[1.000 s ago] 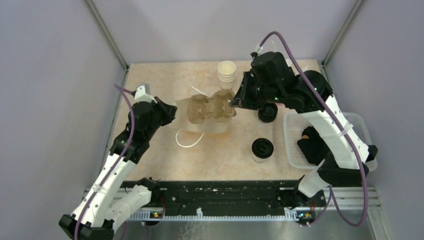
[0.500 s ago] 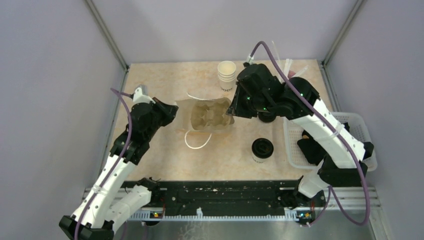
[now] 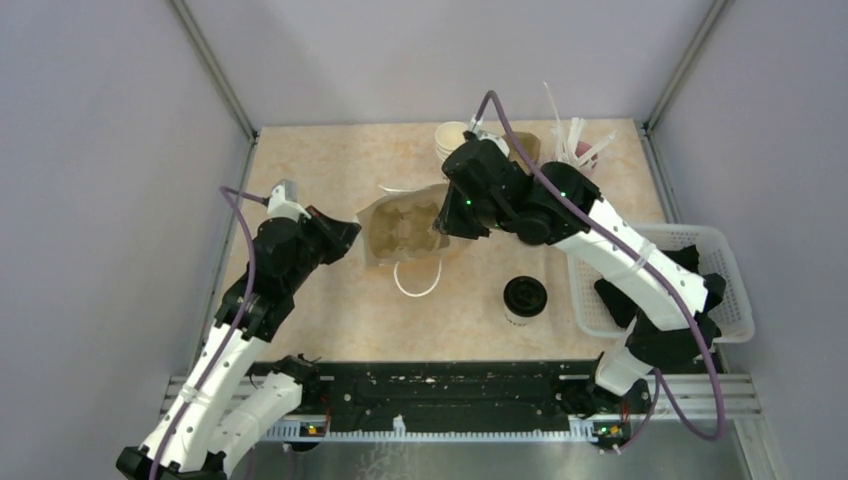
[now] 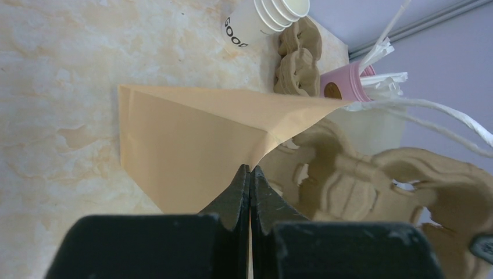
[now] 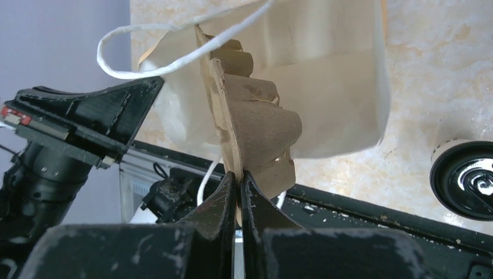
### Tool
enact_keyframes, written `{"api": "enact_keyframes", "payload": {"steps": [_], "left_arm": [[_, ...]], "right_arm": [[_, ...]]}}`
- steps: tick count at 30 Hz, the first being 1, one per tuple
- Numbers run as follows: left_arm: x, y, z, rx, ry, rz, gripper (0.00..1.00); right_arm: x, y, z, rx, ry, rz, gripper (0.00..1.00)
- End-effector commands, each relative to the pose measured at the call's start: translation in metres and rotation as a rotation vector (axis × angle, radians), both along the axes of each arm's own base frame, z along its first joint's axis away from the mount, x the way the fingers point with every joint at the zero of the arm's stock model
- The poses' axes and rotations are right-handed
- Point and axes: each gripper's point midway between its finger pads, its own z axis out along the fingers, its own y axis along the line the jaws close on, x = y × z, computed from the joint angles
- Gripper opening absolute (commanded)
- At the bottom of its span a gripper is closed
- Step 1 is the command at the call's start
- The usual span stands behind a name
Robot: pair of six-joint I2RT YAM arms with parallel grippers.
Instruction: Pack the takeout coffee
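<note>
Left pincer: the left gripper [image 4: 250, 172] is clenched, its two black fingers pressed together with no gap. It pinches a folded edge of the brown paper bag [image 4: 192, 136]. From above it sits at the bag's 9 o'clock.
Right pincer: the right gripper [image 5: 239, 177] is clamped just as tight, its fingers meeting on the thin rim of the moulded cup carrier [image 5: 258, 125]. From above it is at the bag's 3 o'clock.
Cup carrier: it sits in the bag's open mouth, with its wells showing in the top view.
Paper bag: it rests on the table [image 3: 320, 170] between the two grippers. White cord handles loop out at its 12 and 6 o'clock.
Takeout coffee: the takeout coffee [image 3: 525, 297], a white cup under a black lid, stands upright on the table at the bag's 4 o'clock. It is apart from the bag, and neither gripper touches it.
Stack of cups: the stack of cups [image 4: 264, 14] is at the bag's 1 o'clock, partly hidden behind the right arm in the top view.
Pink cup: the pink cup [image 4: 343, 81] holds white sticks and stands near the table's far edge.
Basket: the white basket [image 3: 728, 285] is at the coffee's 3 o'clock. Dark things lie inside it, but what they are cannot be told.
</note>
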Motion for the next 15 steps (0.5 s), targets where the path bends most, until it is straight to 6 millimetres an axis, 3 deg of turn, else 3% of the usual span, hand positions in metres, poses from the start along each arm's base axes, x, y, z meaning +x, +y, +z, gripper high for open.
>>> {"api": "enact_keyframes", "payload": {"steps": [1,9,15], "left_arm": [[-0.006,-0.005,-0.004,-0.014,0.016,-0.033,0.0],[-0.011,-0.003,-0.002,0.005,0.018,-0.042,0.0],[-0.013,-0.001,-0.002,0.028,0.025,-0.05,0.0]], "right_arm": [[0.007,0.02,-0.009,-0.003,-0.036,0.043,0.0],[0.008,0.036,-0.011,0.046,-0.17,0.243,0.0],[0.018,0.032,-0.021,0.054,-0.177,0.329,0.0]]}}
